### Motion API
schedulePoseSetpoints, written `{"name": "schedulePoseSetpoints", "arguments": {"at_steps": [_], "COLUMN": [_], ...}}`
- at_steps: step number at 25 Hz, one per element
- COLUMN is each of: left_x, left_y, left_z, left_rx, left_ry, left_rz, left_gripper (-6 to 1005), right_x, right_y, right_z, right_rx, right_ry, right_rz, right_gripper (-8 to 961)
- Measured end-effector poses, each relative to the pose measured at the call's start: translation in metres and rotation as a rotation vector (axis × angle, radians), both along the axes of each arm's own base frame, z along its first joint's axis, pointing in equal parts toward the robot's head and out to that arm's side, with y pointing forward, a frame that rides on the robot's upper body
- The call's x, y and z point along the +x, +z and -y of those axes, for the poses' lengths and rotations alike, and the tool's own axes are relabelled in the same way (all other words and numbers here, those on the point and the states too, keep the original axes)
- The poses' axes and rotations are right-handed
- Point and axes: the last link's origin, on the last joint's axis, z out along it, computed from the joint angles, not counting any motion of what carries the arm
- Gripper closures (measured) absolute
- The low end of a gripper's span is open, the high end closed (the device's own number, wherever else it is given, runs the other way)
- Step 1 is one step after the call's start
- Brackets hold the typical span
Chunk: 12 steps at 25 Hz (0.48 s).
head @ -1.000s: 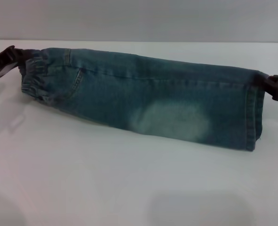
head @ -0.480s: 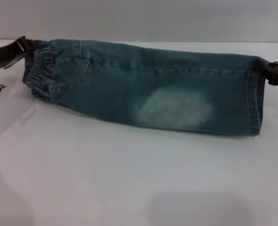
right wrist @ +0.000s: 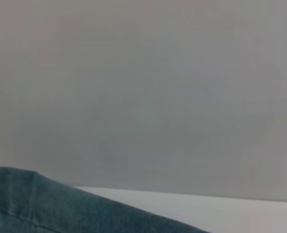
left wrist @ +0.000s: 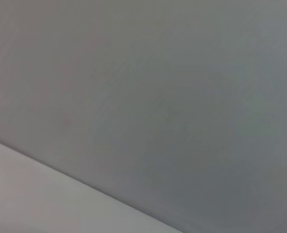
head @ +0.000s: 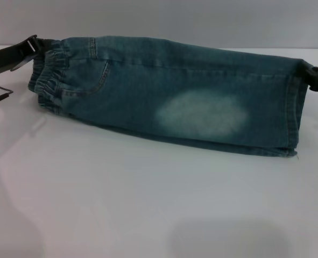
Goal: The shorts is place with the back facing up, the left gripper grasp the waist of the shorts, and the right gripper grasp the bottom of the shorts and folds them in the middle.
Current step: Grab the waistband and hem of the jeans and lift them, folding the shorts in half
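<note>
Shorts (head: 169, 94): lying lengthwise from 9 to 3 o'clock across my table (head: 148, 204), waist at 9 (pale patch facing me).
Left gripper (head: 34, 47): I am pinching the waist.
Right gripper (head: 312, 75): I am clamping the hem end.

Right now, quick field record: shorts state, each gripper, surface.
shorts: blue denim, folded lengthwise into a long band, held up by both top corners, lower edge near or on the table; pale faded patch faces the head camera
waist of the shorts: ruched band, robot's left end
bottom of the shorts: stitched hems, right end
left gripper: shut on waist corner
right gripper: shut on hem corner
table: white
</note>
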Motion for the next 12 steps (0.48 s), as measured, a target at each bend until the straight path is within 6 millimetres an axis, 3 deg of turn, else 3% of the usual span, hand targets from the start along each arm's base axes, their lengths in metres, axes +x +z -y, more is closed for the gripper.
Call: {"name": "schedulePoseSetpoints", "arguments": {"at_steps": [12], "left_x": [0.000], "left_y": [-0.006], "left_z": [-0.003], "left_rx": [0.001], "left_ry": [-0.012], "left_rz": [-0.052], "left_gripper": [927], "right_x": [0.003], "right_y": [-0.007], "right_z": [-0.011], "right_rx": [0.024], "right_ry": [-0.060], "right_rz": [0.050], "right_gripper": [886]}}
